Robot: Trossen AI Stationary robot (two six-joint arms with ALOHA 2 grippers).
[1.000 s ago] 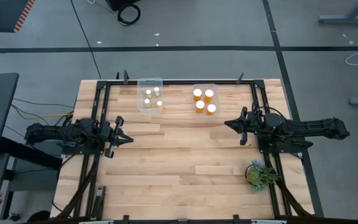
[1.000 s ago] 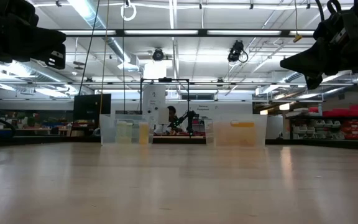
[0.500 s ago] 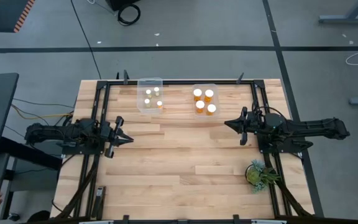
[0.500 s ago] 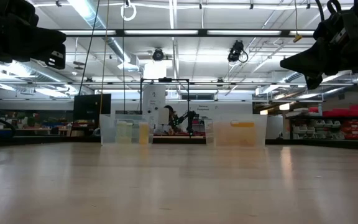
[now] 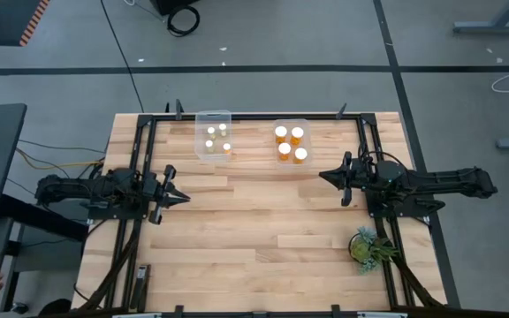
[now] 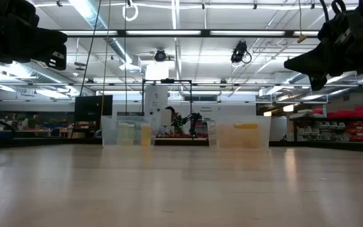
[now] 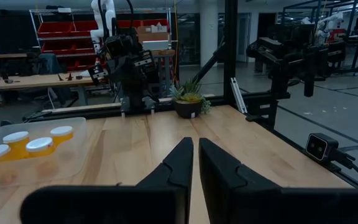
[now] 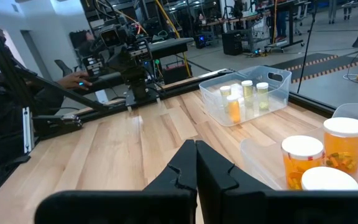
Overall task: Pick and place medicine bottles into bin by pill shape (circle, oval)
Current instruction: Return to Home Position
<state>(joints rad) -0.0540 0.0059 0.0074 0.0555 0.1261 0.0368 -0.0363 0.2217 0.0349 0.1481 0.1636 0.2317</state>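
left hand (image 5: 177, 196): fingers together, empty, over surface (image 5: 254, 238) left side
right hand (image 5: 325, 177): fingers together, empty, over right side
narrow medicine bottles (image 5: 218, 140): four, in left clear bin (image 5: 213, 113)
wide medicine bottles (image 5: 290, 144): four, in right clear bin (image 5: 291, 122)

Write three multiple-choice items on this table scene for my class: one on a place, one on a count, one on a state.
1. Where does the plant stand?
A in a bin; B beside the right arm; C between the bins.
2. How many bottles are in the left bin?
A two; B four; C six.
3. How is the right claw?
A shut, empty; B wide open; C gripping a bottle.

Key:
1. B: the high view shows the plant by that arm.
2. B: four bottles show in that bin.
3. A: its fingers meet with nothing between them.
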